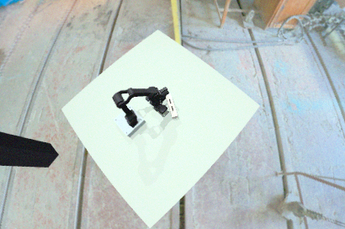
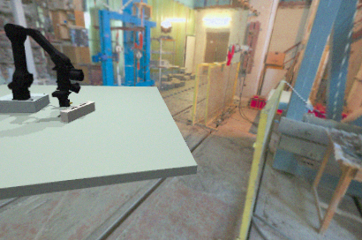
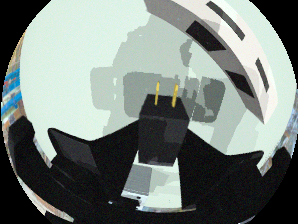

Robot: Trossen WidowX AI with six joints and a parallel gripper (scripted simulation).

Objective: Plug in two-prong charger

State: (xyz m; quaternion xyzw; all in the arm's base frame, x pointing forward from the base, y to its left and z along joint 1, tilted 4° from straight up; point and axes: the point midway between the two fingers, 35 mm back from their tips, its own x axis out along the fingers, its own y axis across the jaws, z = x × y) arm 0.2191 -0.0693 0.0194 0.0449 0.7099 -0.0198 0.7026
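- Top view: the black arm (image 1: 135, 96) reaches from its pale base plate across the light green tabletop (image 1: 210, 138) to the hand (image 1: 160, 103), which hangs just beside the white power strip (image 1: 172, 105). The strip is a short bar whose long axis runs along the far side of the hand, so the sockets lie a small step outward from the arm. The charger itself is too small to make out here.
- Exterior view: the hand (image 2: 64, 99) points straight down, low over the tabletop (image 2: 132, 145), with the power strip (image 2: 78, 111) on the surface just beside it, toward the camera. The strip looks like a hard, boxy block with a white top and grey sides, lying flat; the tabletop is smooth and matte.
- Wrist view: the hand (image 3: 158, 141) has closed partway onto the charger (image 3: 161, 135), a dark, square-edged block with a smooth, plastic-like look, held between the two black fingers. Its two thin brass-coloured prongs (image 3: 166, 94) point away from the camera, side by side and parallel. The power strip (image 3: 220, 43) curves across the upper right, apart from the prongs, its dark slots in a row along its length. I judge the coming move depends on carrying the prongs over to the right-hand socket and keeping them square to its slots.
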